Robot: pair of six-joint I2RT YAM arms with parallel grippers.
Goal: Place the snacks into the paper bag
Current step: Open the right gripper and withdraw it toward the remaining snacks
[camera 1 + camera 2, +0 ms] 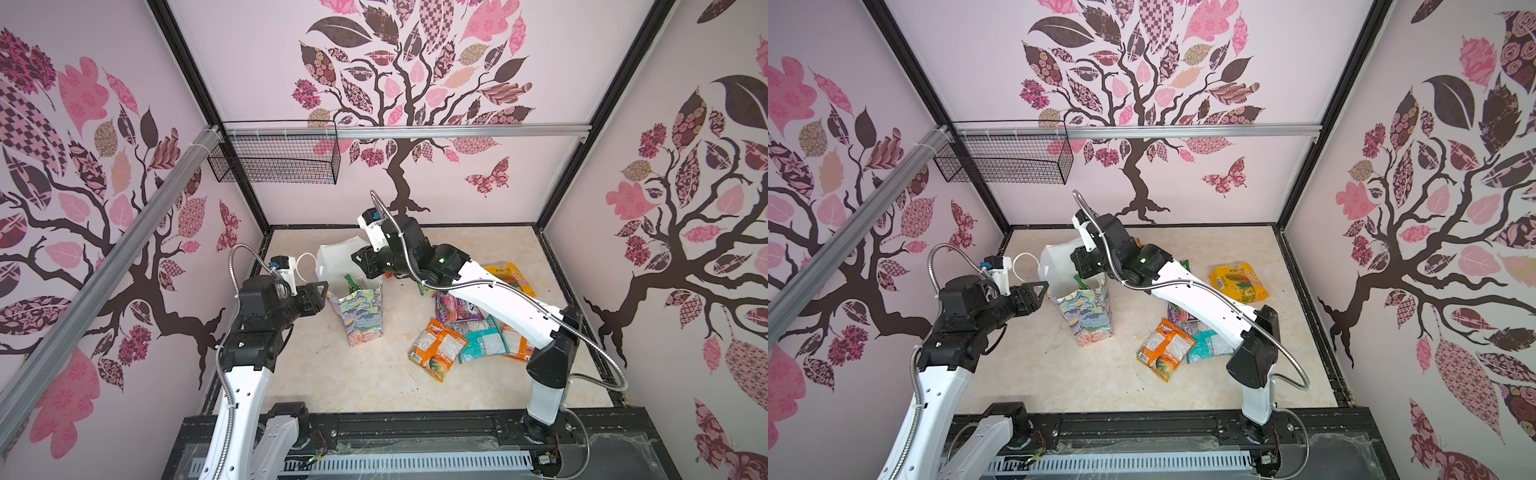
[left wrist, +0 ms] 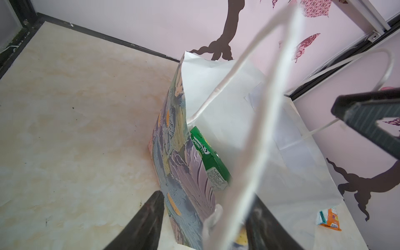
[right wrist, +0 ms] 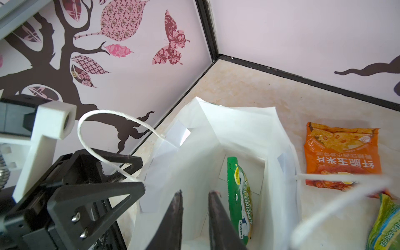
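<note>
Right hand [image 3: 195, 192] hovers over the paper bag [image 3: 238, 129] mouth, slightly spread, empty. Green packet [image 3: 239, 194] stands inside, just below it. Left hand [image 1: 322, 295] is spread around the cord handle [image 3: 91, 121]. Other packets [image 1: 436, 347] lie on the surface [image 1: 353, 374] to the right of the right hand. Probably light, crinkly, slippery: pinch an edge seam.

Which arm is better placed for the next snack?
Right: the right gripper hangs open, empty over the paper bag, with the snacks on its side; the left gripper straddles the bag's rim.
</note>
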